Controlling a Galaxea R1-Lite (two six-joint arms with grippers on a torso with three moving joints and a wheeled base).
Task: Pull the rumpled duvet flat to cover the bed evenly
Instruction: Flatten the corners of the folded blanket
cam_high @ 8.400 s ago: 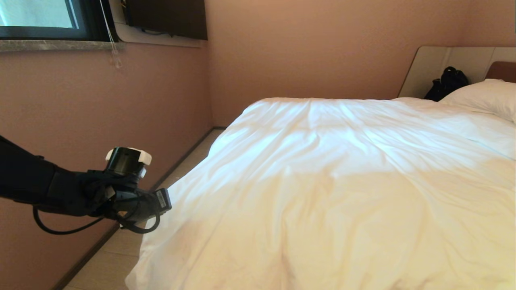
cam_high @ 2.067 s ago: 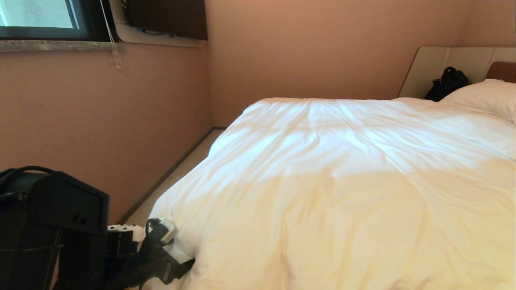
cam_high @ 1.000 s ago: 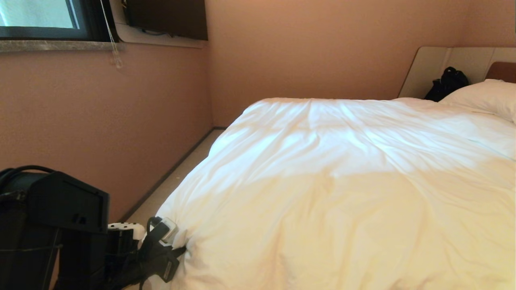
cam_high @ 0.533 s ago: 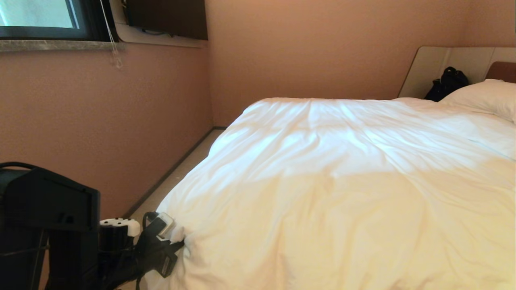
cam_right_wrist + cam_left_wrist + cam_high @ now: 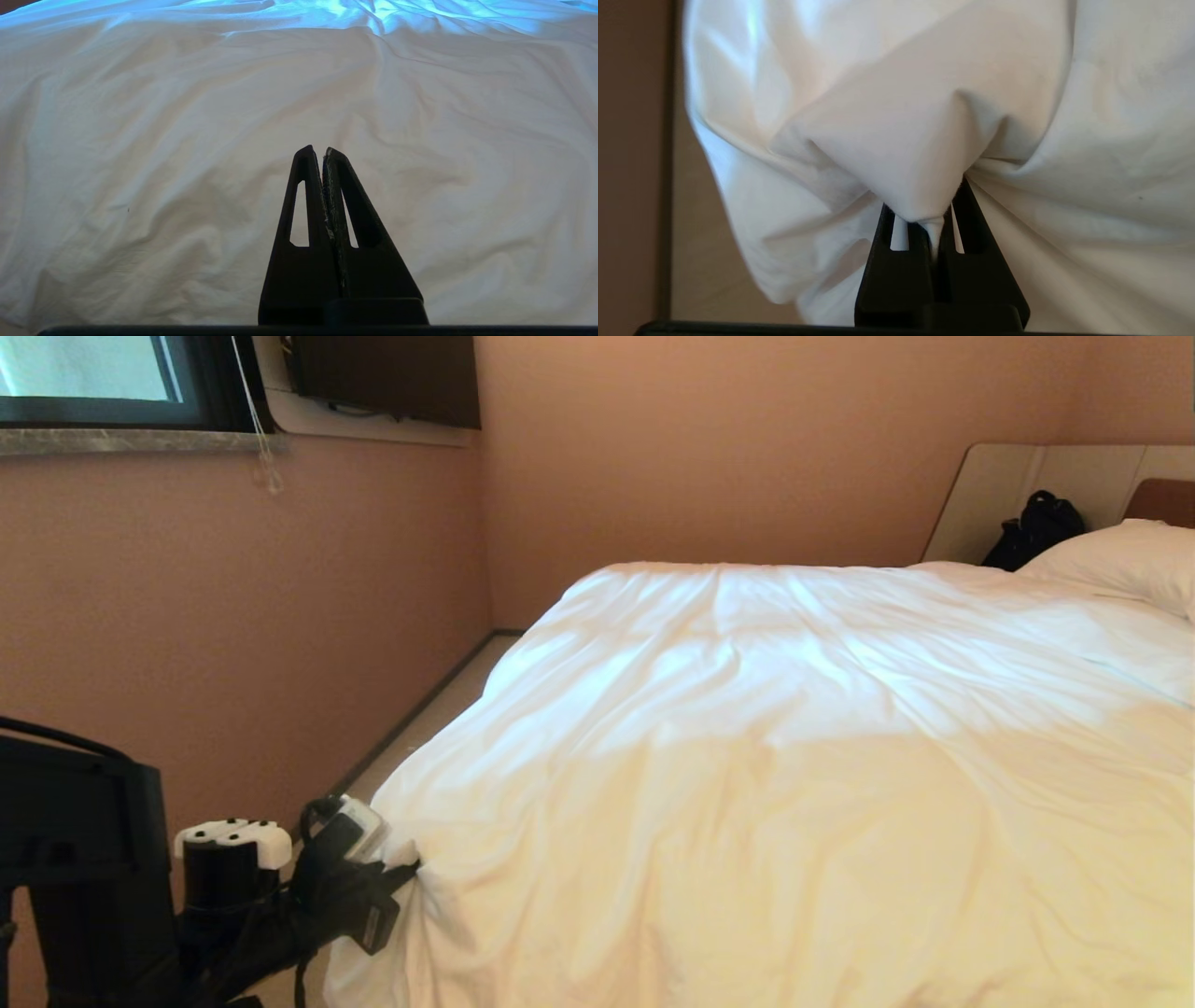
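Duvet [image 5: 794, 775] | white, creased, puffy | corner pinched in left claw [image 5: 933, 228]

The left gripper [image 5: 934, 219] pinches a bunched fold of the white duvet [image 5: 896, 140] between its closed fingers.

Left arm low at my left side, forearm reaching in toward the bed corner, wrist roughly level. Left gripper [image 5: 406, 877] clamped tight on a pinch of the duvet [image 5: 747, 784] at its near-left corner; in the left wrist view a fold of cloth is squeezed between the black fingers [image 5: 896, 261]. Right arm outside the head view. Right gripper [image 5: 323, 154] closed on nothing, fingertips together, poised over the cover without contact.
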